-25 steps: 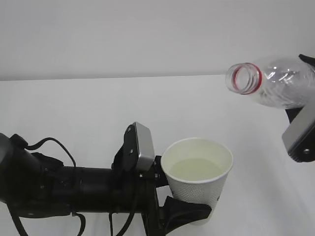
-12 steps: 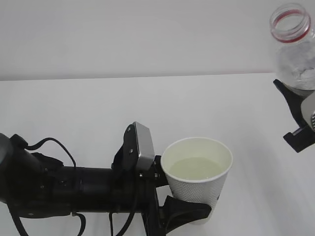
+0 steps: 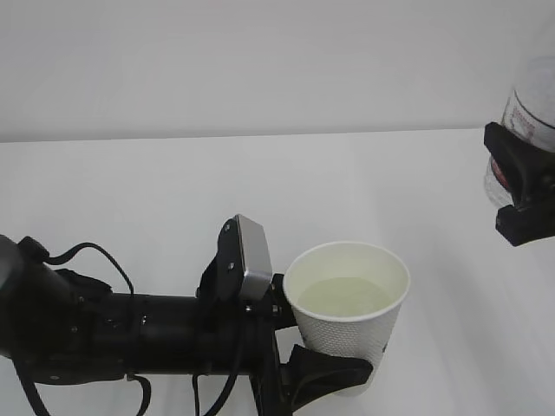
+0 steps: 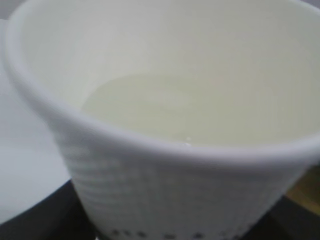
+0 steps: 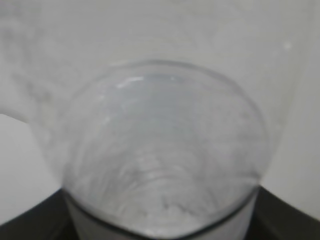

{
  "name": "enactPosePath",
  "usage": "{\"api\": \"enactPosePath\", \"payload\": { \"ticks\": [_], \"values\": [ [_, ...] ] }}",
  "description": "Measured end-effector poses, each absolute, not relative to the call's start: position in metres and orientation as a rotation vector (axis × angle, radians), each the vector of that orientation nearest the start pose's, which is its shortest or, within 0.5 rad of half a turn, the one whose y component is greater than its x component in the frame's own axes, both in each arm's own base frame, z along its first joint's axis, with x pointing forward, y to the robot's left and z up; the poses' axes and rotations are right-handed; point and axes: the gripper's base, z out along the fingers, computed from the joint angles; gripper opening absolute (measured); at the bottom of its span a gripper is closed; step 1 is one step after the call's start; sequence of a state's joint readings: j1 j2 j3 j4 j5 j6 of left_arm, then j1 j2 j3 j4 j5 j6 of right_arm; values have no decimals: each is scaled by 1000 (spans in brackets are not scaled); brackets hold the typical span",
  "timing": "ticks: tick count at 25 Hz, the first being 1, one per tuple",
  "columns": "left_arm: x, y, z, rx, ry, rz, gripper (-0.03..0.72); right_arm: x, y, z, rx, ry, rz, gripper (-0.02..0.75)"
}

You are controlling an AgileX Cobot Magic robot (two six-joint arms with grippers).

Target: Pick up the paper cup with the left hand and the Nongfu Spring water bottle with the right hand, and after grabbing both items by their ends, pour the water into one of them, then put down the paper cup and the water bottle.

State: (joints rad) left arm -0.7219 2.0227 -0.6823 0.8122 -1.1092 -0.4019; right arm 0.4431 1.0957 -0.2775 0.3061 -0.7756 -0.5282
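The white paper cup [image 3: 347, 322] stands upright in the lower middle of the exterior view, with pale water [image 3: 347, 296] inside it. My left gripper [image 3: 325, 347] is shut on the cup's lower wall, one black finger [image 3: 334, 374] wrapping its front. In the left wrist view the cup [image 4: 165, 190] and the water [image 4: 175, 110] fill the frame. At the right edge, the clear Nongfu Spring water bottle [image 3: 533, 100] stands roughly upright, its mouth out of frame. My right gripper [image 3: 520, 195] is shut on it. The bottle's ribbed body [image 5: 160, 155] fills the right wrist view.
A white tabletop [image 3: 173, 191] runs back to a pale wall [image 3: 260, 61]. My left arm's black body and cables [image 3: 87, 338] lie along the lower left, with a silver plate [image 3: 251, 258] beside the cup.
The bottle has swung from tilted, mouth towards the cup, to upright, and its mouth has gone out of the top right of the frame. The cup and left arm have stayed still.
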Motion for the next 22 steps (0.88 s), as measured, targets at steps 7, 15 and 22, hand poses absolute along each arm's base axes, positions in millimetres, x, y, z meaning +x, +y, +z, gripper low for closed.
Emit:
{"api": "enactPosePath", "payload": {
  "ticks": [7, 15, 22],
  "values": [
    [203, -258, 108, 1175, 1568, -1122, 503, 186, 62, 243, -227, 1530, 61, 463],
    [203, -258, 108, 1175, 1568, -1122, 503, 197, 61, 231, -136, 1545, 43, 463],
    [203, -258, 108, 1175, 1568, -1122, 503, 211, 64, 211, -103, 1545, 13, 463]
  ]
}}
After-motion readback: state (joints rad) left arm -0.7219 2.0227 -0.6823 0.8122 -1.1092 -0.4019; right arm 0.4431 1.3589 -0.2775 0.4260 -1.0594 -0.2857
